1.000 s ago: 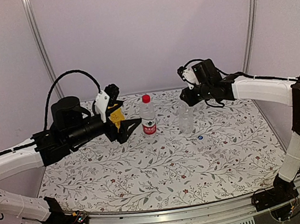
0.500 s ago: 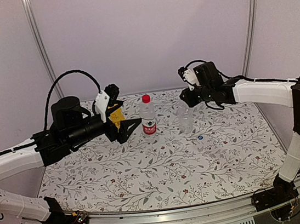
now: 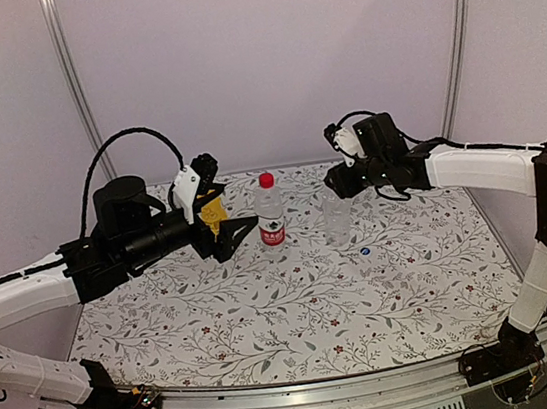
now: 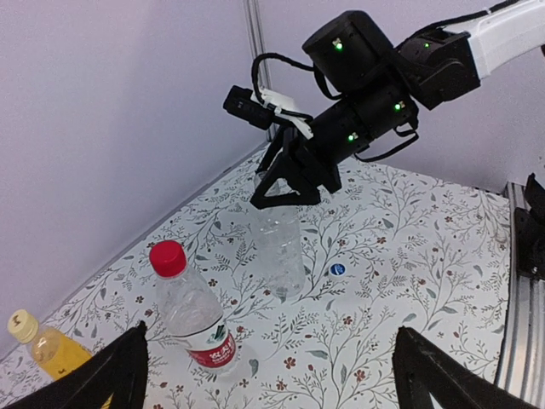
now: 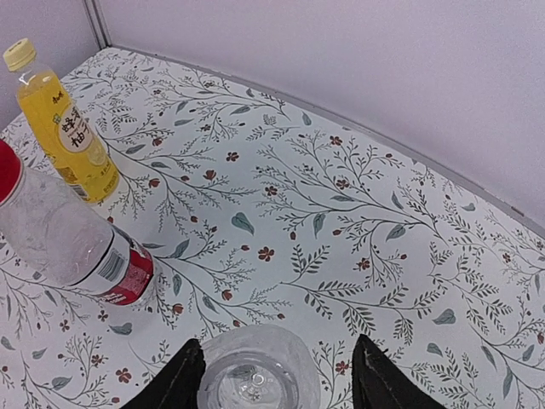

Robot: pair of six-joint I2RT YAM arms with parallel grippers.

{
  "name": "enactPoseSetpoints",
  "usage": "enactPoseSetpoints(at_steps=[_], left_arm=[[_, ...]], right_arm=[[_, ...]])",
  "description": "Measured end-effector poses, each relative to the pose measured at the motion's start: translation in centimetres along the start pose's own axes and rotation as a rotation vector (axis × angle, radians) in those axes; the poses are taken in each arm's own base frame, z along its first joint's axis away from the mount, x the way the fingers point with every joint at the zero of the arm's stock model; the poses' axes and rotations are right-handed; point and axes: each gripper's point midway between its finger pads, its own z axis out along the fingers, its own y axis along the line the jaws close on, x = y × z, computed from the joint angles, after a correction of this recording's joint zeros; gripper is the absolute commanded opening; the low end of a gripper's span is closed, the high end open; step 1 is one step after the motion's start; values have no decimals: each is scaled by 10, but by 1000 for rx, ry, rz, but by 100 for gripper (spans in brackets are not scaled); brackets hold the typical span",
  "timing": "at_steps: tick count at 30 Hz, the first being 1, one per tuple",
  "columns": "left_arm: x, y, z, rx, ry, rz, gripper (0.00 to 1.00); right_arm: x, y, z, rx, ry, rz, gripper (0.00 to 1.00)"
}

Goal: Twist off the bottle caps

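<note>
The clear unlabelled bottle [image 3: 337, 220] stands uncapped at mid-table. Its open mouth [image 5: 255, 385] sits between my right gripper's [image 5: 277, 385] half-open fingers, not touching them. The blue-white cap [image 3: 364, 250] lies on the table just beside it and also shows in the left wrist view [image 4: 338, 269]. The red-label bottle [image 3: 270, 217] stands upright with its red cap [image 4: 168, 256] on. The yellow bottle [image 5: 72, 141] stands behind it with its yellow cap [image 5: 19, 54] on. My left gripper [image 3: 229, 208] is open and empty, hovering left of the red-label bottle.
The floral tablecloth [image 3: 298, 312] covers the table. White walls and two metal rails [image 3: 74, 90] close the back. My right arm [image 3: 490, 161] reaches in from the right, above the table's far side.
My right gripper has opened wider over the clear bottle. The left arm and the bottles have not moved.
</note>
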Motion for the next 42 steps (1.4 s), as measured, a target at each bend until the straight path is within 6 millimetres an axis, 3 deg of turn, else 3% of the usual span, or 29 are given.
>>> enactPoseSetpoints(at_steps=[9, 23, 33, 39, 42], left_arm=[[1, 0, 1, 0, 3, 3, 100], [13, 4, 13, -20, 65, -27, 98], [-7, 18, 39, -72, 137, -73, 88], [4, 25, 65, -93, 222, -86, 75], [13, 33, 82, -123, 276, -93, 73]], right_arm=[[1, 3, -5, -19, 12, -3, 71], [-18, 21, -27, -129, -38, -2, 78], [-51, 30, -69, -200, -133, 22, 79], [-68, 34, -91, -237, -193, 35, 79], [-72, 35, -96, -249, -212, 40, 79]])
